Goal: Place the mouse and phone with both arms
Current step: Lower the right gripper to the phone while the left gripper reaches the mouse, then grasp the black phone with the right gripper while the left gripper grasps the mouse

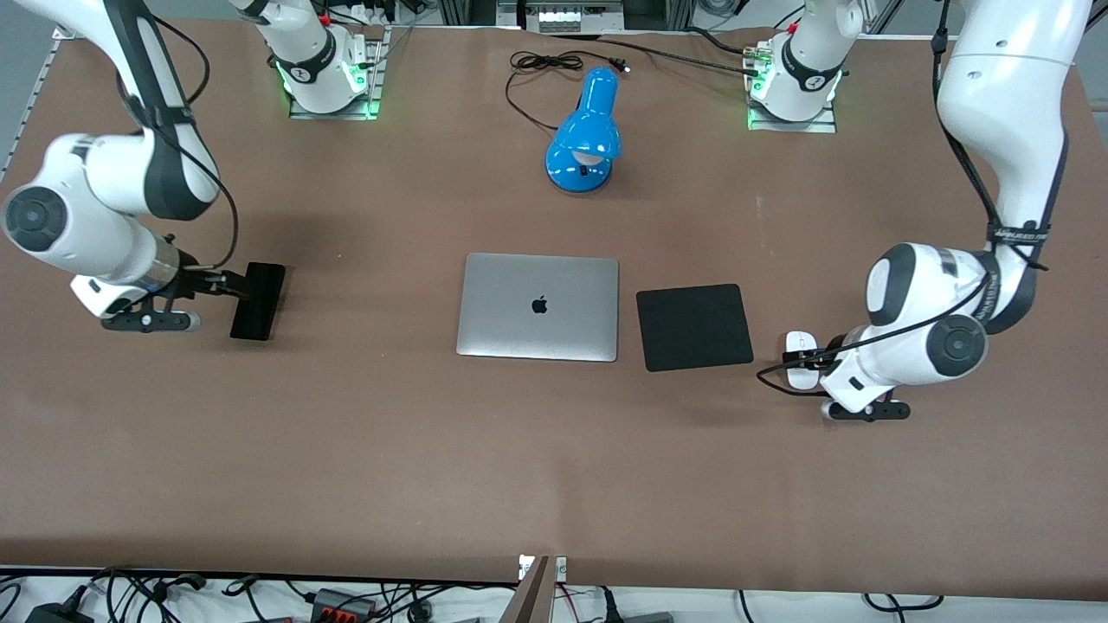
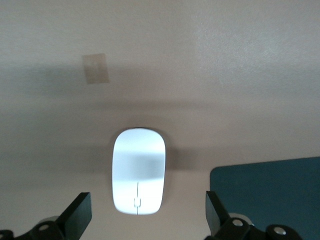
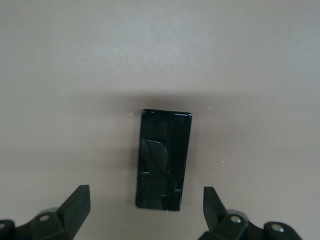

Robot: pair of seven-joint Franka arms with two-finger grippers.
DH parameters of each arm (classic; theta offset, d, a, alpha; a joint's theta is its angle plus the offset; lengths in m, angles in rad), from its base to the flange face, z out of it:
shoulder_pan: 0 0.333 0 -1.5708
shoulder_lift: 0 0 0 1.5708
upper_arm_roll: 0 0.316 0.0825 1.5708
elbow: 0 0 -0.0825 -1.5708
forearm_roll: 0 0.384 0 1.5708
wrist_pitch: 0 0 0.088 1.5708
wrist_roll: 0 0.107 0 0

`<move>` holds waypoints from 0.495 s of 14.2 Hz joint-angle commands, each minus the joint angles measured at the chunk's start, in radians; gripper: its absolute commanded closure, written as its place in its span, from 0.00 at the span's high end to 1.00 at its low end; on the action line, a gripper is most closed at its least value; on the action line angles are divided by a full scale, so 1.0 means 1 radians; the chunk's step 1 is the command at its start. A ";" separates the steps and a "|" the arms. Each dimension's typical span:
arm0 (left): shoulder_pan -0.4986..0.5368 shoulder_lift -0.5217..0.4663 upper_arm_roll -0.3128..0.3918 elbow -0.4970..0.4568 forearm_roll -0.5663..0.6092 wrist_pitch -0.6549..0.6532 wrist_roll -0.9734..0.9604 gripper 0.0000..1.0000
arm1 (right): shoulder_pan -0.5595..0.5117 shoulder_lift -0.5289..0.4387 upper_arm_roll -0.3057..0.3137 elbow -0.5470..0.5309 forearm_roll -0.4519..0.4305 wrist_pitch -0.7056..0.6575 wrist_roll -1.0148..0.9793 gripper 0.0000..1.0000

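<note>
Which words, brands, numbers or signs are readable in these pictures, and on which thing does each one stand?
Apple logo, a sign with no letters: on the lid of the closed laptop.
Print on the strap around the left arm: too small to read.
Round marks on both arm bases: too blurred to read.
The mouse, phone and black pad show no text.

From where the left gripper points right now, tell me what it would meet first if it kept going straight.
Most likely the mouse: it lies on the table centred between the open fingers of the left gripper, beside the black pad. Nothing shows between them, though the gap is hard to judge.
</note>
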 commanded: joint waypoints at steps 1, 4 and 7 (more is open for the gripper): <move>-0.001 0.021 -0.001 -0.029 0.019 0.057 0.050 1.00 | -0.041 0.072 0.008 -0.026 0.000 0.088 0.024 1.00; 0.010 0.041 -0.001 -0.029 0.021 0.068 0.102 1.00 | -0.057 0.138 0.010 -0.026 0.013 0.115 0.111 1.00; 0.001 0.049 0.000 -0.032 0.021 0.068 0.104 1.00 | -0.058 0.184 0.010 -0.026 0.069 0.134 0.116 1.00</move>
